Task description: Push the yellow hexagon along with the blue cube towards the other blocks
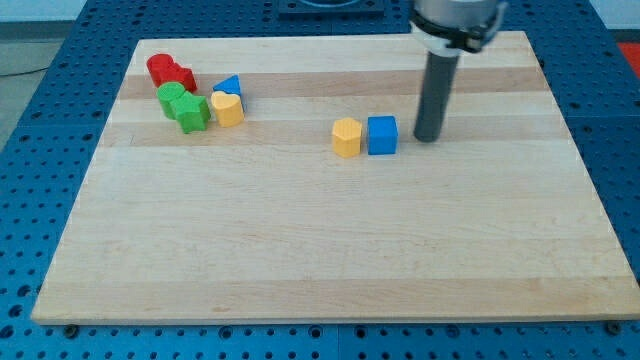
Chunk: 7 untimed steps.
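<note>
So the yellow hexagon sits a bit right of the middle of the wooden desk, and the blue cube is right up against its right side, basically touching. My tip is down on the board just to the view's right of the blue cube, with a small gap, so not touching it as far as I can see. There's no real end effector here to be spread or pinched, just the straight dark rod coming down from the top of the view. The rest of the blocks are bunched up well apart, toward the view's top left: two red blocks, two green blocks under them, a yellow block beside those, and a small blue triangle just above that yellow one.
</note>
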Each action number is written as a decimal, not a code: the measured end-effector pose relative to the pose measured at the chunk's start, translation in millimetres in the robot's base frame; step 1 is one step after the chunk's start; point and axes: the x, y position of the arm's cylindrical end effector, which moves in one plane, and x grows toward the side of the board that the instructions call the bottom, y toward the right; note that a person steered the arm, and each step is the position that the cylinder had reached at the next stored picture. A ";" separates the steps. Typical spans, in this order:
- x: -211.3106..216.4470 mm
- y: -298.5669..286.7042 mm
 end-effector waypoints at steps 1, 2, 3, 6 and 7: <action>26.6 15.7; -1.6 4.8; -31.3 -23.4; 11.6 -24.4; 7.8 -53.8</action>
